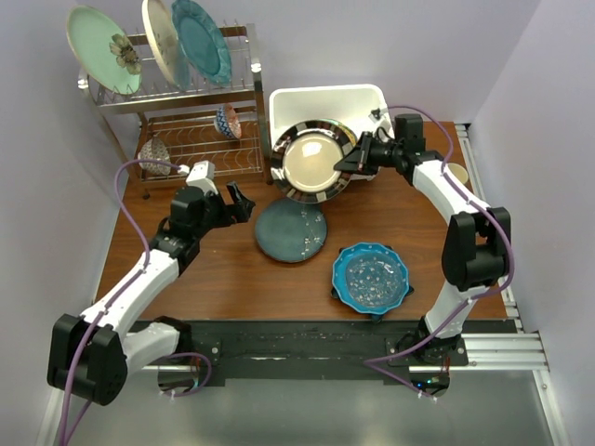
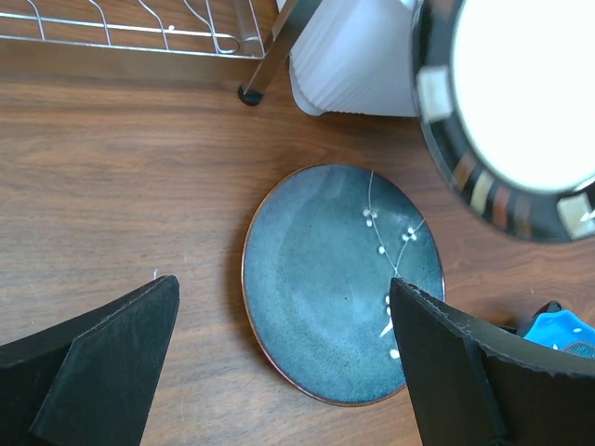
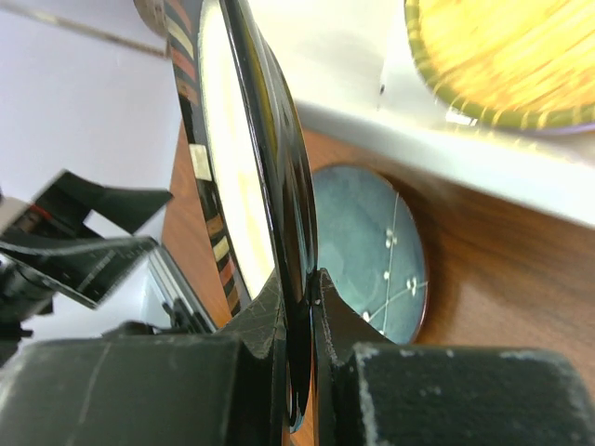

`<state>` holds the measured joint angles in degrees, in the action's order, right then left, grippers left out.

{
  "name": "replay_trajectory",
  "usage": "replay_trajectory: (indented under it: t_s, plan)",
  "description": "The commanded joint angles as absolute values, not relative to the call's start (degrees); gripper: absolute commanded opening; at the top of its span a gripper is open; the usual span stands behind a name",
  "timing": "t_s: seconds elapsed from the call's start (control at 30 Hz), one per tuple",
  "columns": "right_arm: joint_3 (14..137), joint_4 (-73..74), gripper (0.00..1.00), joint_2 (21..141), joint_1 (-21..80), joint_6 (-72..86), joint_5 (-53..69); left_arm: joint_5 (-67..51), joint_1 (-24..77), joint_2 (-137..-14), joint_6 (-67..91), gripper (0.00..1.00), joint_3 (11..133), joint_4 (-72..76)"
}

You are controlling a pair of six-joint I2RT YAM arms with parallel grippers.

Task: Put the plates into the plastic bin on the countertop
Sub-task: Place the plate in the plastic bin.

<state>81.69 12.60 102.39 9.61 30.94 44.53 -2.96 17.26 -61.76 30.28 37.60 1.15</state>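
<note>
- Dark-rimmed and cream in the middle, the dark-rimmed cream plate (image 1: 314,160) is the one I carry. My right claw (image 1: 358,158) is clamped on its right edge. In the right wrist view the rim runs edge-on between my fingers (image 3: 260,316).
- The plate hangs off the claw to the left, its face turned up toward the overhead camera. Its far-right part covers the near-left corner of the white plastic bin (image 1: 325,100). Its near-left part overhangs the countertop (image 1: 232,279).
- What the next move turns on: the open middle of the bin lies to the far right of the plate's centre, back toward my own wrist. I judge the plate must travel far and right until its whole round is inside the rim before I lower it.
- A yellowish dish (image 3: 502,56) already lies in the bin, so I expect this plate to land on or beside it.
- My left claw (image 1: 240,203) hovers with its jaws wide apart and empty, over the countertop just left of the teal plate (image 1: 291,230). That plate is not mine to move.
- The blue scalloped plate (image 1: 372,277) waits on the near right of the countertop, closer to my right arm's base than to my left claw.
</note>
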Motion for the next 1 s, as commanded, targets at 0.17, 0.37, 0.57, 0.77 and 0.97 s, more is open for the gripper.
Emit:
replay_trajectory:
  t_s: [0.17,0.37,0.57,0.77,0.97]
  plan:
    - [91.0,1.9,0.00,102.5,7.0,37.9,49.1,-5.3,16.8,-63.7,28.7,1.00,37.3,4.0]
    - [92.8,-1.8,0.00,104.3,6.2,42.3,48.7,-5.9,16.8,-64.1,28.8,1.00,36.7,4.2]
    - [96.0,-2.8,0.00,106.8,5.6,44.6,48.0,-6.3,16.9,-64.5,28.7,1.00,36.6,4.1]
    - [99.9,-4.7,0.00,109.9,5.3,47.5,47.3,-6.9,16.8,-65.0,28.5,1.00,36.2,4.2]
    - [102.6,-9.0,0.00,114.2,4.7,52.2,46.8,-7.2,16.8,-66.4,27.6,1.00,36.8,4.0]
